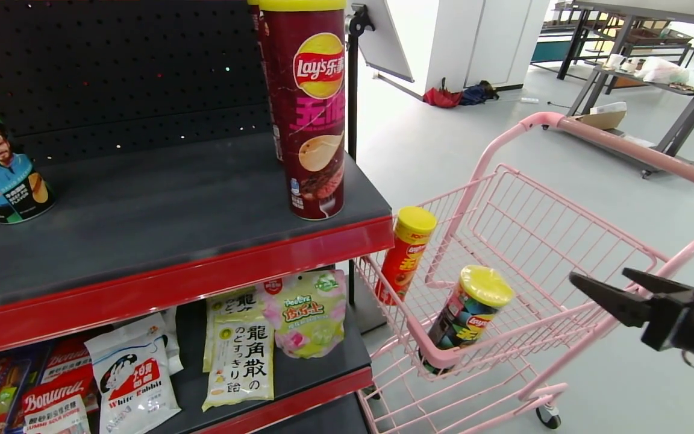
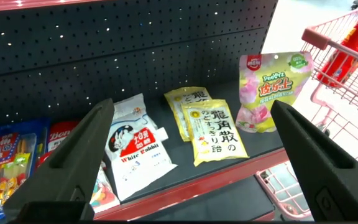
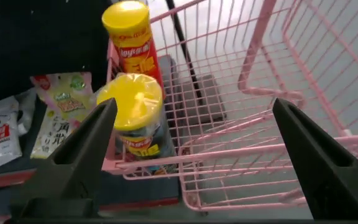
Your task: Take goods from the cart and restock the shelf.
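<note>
R gripper (image 1: 597, 274) hangs just off the pink cart (image 1: 624, 147), fingers spread wide, nothing btwn them. Its wrist cam looks down on the goods, so I'd say a pick is being lined up.

Two tubes wait in the basket. The dark can (image 1: 470, 313) w/ yellow lid leans in the near corner, and the red can (image 1: 406, 253) tilts against the side nearest the shelf. They sit close together (touching or not, can't tell).

L gripper (image 2: 192, 104) is down by the lower shelf (image 2: 229, 171), facing the candy bags (image 2: 213, 127), fingers wide apart too, empty.

Progress: the upper shelf (image 1: 142, 205) carries a maroon can (image 1: 311, 114) upright at its front edge and a green can (image 1: 3, 175) well apart at the far left. So prob. partway: some stock up there, two cans left to move, neither one gripped yet.
</note>
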`<state>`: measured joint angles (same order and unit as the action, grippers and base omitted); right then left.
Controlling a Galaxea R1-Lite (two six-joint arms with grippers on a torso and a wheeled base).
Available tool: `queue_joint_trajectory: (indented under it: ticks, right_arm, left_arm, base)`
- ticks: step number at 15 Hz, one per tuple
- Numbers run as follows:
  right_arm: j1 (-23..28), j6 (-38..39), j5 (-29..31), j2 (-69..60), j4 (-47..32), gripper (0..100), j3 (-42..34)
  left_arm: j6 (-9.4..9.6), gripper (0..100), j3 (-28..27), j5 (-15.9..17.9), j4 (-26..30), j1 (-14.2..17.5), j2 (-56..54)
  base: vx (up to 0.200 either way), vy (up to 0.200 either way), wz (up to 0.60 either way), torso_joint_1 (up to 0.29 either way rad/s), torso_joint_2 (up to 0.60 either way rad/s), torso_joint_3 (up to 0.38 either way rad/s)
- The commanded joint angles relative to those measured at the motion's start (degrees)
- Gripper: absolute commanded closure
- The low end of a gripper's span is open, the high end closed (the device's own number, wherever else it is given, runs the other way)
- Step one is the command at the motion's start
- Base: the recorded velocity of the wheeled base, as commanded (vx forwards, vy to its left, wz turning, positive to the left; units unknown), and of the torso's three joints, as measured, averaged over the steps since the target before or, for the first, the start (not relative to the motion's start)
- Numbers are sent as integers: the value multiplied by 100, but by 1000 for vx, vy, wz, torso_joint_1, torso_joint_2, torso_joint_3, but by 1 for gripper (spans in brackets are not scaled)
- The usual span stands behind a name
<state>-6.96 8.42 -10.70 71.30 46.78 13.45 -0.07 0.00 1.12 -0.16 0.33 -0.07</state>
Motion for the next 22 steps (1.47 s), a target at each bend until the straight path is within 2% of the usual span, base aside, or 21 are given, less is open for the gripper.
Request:
queue_joint_trajectory:
  ticks: [1, 5, 12, 17, 22]
  right_arm:
    - [-561, 54, -151, 1465, 517, 0, -132]
    - [-1106, 45, -143, 1588, 517, 0, -132]
    - [-1229, 45, -143, 2265, 613, 0, 193]
    - [-1422, 1, -99, 3144, 1510, 0, 220]
    - [-1440, 1, -72, 3504, 1782, 0, 343]
  left_arm:
    - [-1, 0, 0, 2, -2, 2, 7]
    - [-1, 0, 0, 2, -2, 2, 7]
    - [-1, 0, 0, 2, -2, 2, 7]
    - [-1, 0, 0, 2, -2, 2, 7]
    - [-1, 0, 0, 2, -2, 2, 7]
  base:
    - [0, 0, 0, 0, 0, 0]
    - [0, 0, 0, 0, 0, 0]
    - [0, 0, 0, 0, 0, 0]
    - [0, 0, 0, 0, 0, 0]
    - [0, 0, 0, 0, 0, 0]
